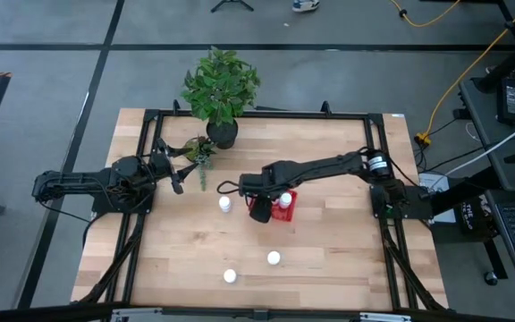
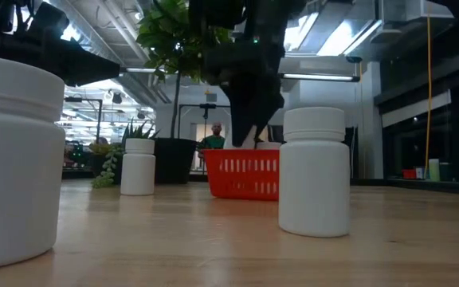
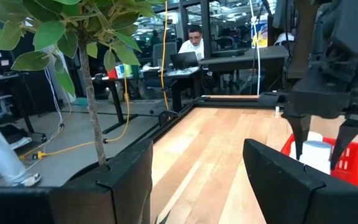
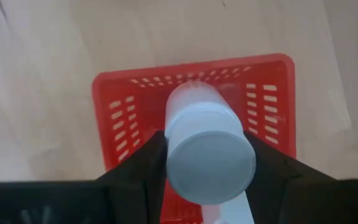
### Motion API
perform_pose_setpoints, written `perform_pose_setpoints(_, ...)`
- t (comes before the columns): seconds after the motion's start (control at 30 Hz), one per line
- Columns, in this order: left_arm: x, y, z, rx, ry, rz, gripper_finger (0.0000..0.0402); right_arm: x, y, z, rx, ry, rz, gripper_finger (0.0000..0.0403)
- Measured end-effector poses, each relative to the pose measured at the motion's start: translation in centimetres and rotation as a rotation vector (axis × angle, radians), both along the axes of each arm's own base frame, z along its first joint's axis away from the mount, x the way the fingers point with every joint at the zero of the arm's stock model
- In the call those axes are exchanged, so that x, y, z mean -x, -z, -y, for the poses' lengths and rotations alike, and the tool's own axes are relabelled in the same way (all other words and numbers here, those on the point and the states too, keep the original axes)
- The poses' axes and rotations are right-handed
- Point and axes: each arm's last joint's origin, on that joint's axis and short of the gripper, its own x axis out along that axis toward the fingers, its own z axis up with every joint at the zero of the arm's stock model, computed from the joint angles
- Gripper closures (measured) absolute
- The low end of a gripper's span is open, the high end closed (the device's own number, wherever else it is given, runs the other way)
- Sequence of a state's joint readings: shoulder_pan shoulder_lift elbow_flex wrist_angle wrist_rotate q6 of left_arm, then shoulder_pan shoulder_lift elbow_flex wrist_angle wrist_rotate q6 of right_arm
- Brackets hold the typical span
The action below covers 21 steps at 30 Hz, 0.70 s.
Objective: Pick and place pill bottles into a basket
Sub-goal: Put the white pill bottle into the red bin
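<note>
My right gripper (image 4: 207,177) is shut on a white pill bottle (image 4: 207,149) right above the red mesh basket (image 4: 123,106), which stands mid-table (image 1: 290,207). One white bottle shows inside the basket. Three more bottles stand upright on the table: one left of the basket (image 1: 225,204) and two nearer the front edge (image 1: 274,258) (image 1: 230,276). My left gripper (image 3: 197,180) is open and empty at the far left, beside the potted plant. My right gripper pinches the bottle's round side (image 4: 173,134) between its two fingers (image 4: 146,167), just below the cap. The fingers point down from above and lie along the bottle. The bottle hangs upright, cap up, its lower end over the basket's inside (image 3: 316,155).
A black pot with a green plant (image 1: 222,89) stands at the table's far edge, with a small succulent (image 1: 199,152) beside my left gripper. A black frame runs along the table's edges (image 1: 257,114). A person sits at a desk in the room behind (image 3: 194,40).
</note>
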<state>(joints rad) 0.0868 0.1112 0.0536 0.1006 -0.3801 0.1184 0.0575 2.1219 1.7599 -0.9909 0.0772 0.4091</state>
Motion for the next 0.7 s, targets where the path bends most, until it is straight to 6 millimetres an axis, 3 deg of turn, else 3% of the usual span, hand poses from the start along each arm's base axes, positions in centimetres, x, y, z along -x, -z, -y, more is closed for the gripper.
perform_pose_setpoints(0.23, 0.0, 0.0, 0.0, 0.0, 0.0, 0.0, 0.0156, -0.3, 1.4, 1.5, 0.004, 0.03, -0.037, 0.0245)
perform_pose_setpoints(0.5, 0.0, 0.0, 0.0, 0.0, 0.0, 0.0, 0.0157, -0.4, 1.8, 1.8, 0.007, 0.017, -0.05, 0.0245)
perform_pose_setpoints(0.57, 0.0, 0.0, 0.0, 0.0, 0.0, 0.0, 0.0157, -0.4, 1.8, 1.8, 0.007, 0.018, -0.05, 0.0226)
perform_pose_setpoints(0.7, 0.0, 0.0, 0.0, 0.0, 0.0, 0.0, 0.0155, -0.4, 1.8, 1.8, 0.007, 0.017, -0.05, 0.0142)
